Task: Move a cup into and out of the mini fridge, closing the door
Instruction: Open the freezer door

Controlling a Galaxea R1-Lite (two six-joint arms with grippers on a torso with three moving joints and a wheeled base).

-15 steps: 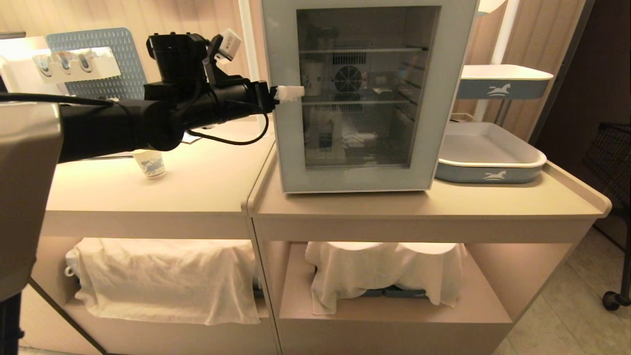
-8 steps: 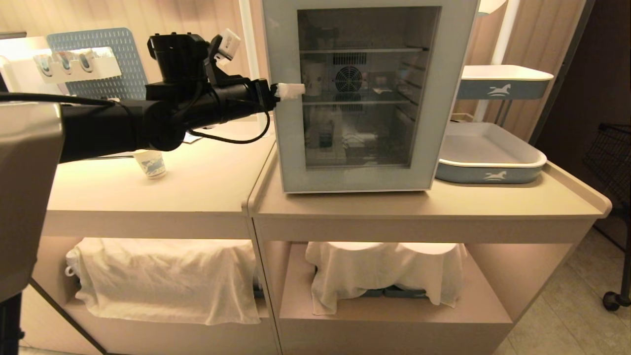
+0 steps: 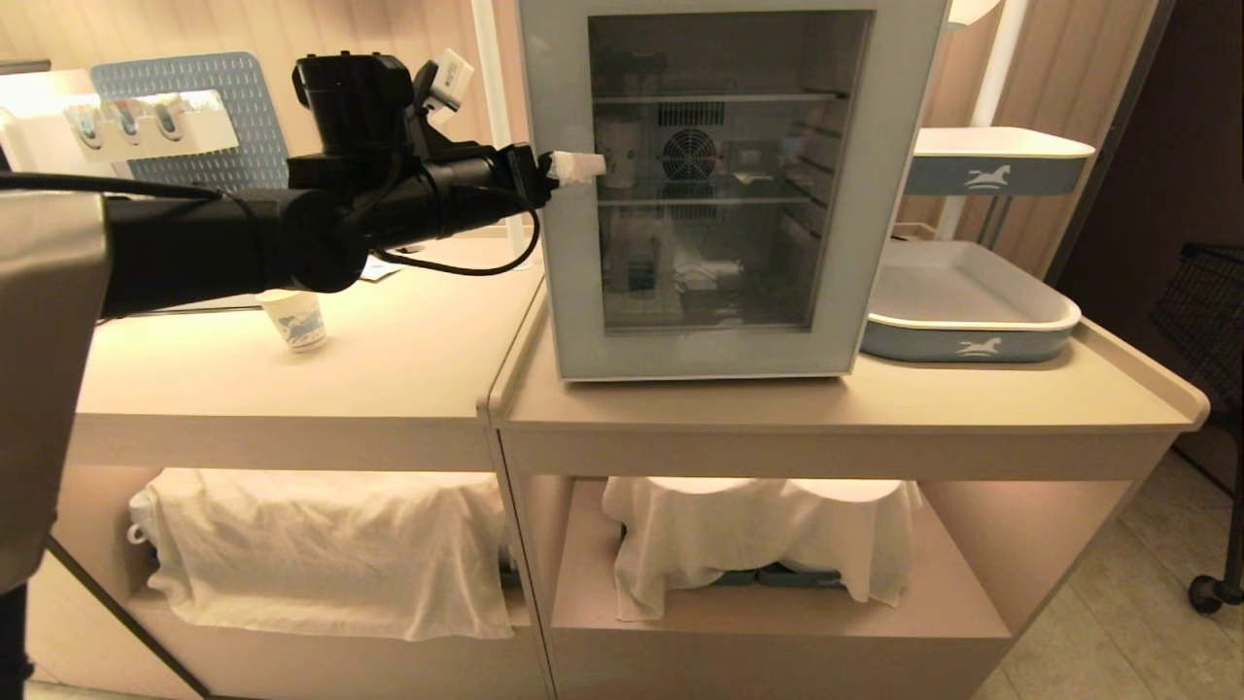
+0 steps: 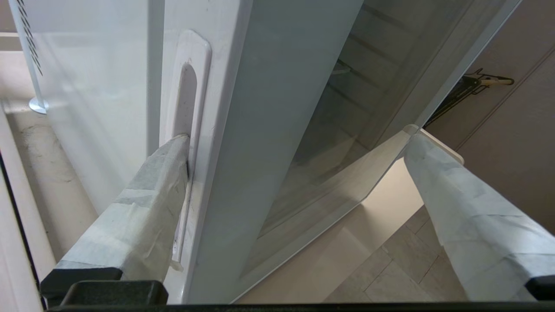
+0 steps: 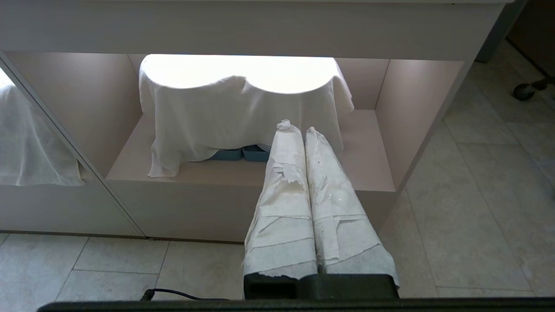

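At the left edge of the mini fridge (image 3: 729, 185), up by the top half of the door (image 3: 719, 175), the left gripper (image 3: 575, 166) was reaching in from the side, and I'd say the step in hand was getting that door open, since it stood shut flush with the cabinet. From the wrist camera the picture was clear: the jaws were spread as wide as they go, nothing carried between them, one taped finger (image 4: 147, 190) tucked with its tip into the recessed handle (image 4: 187, 112) on the door's side edge, the other finger (image 4: 468, 208) hanging out in front of the glass, touching nothing. The cup (image 3: 295, 322) sat upright on the neighbouring counter (image 3: 408, 369), well apart from the fridge, partly under the outstretched left arm, so none of its trip had begun as far as I could judge. Through the tinted pane a pale cup-like shape showed on the middle shelf, though I couldn't tell what it was. Next, to my eye, the hooked finger needed to pull the door's edge outward and swing it on its far hinge; a shallow purchase in that slot could slip. Down low, the right gripper (image 5: 298, 130) hung parked, fingers pressed together and empty, facing the cloth-draped lower shelf (image 5: 243, 108).
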